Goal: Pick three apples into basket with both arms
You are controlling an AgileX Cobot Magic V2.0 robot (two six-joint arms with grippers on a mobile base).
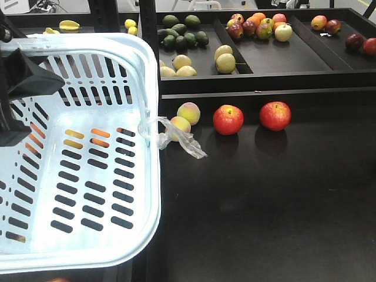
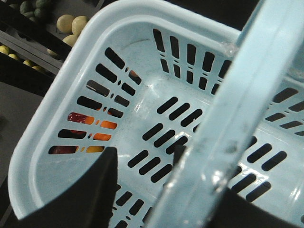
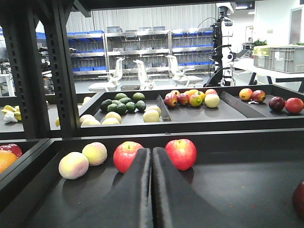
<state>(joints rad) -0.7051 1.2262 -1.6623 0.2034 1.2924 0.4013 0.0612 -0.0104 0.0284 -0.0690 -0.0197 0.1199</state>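
Slotted plastic basket point(image 1: 150, 176) clamped in left tool point(image 2: 147, 154), right tool point(image 3: 152, 151) pressed together, glossy round apples point(image 3: 181, 153) beyond

Ahead of right gripper point(image 3: 152, 190): left apple point(image 3: 127, 156), right apple point(image 3: 181, 153), narrow gap between.
Left: peaches point(image 3: 73, 165), further the basket point(image 1: 150, 176).
Right: open shelf floor point(image 3: 237, 194).
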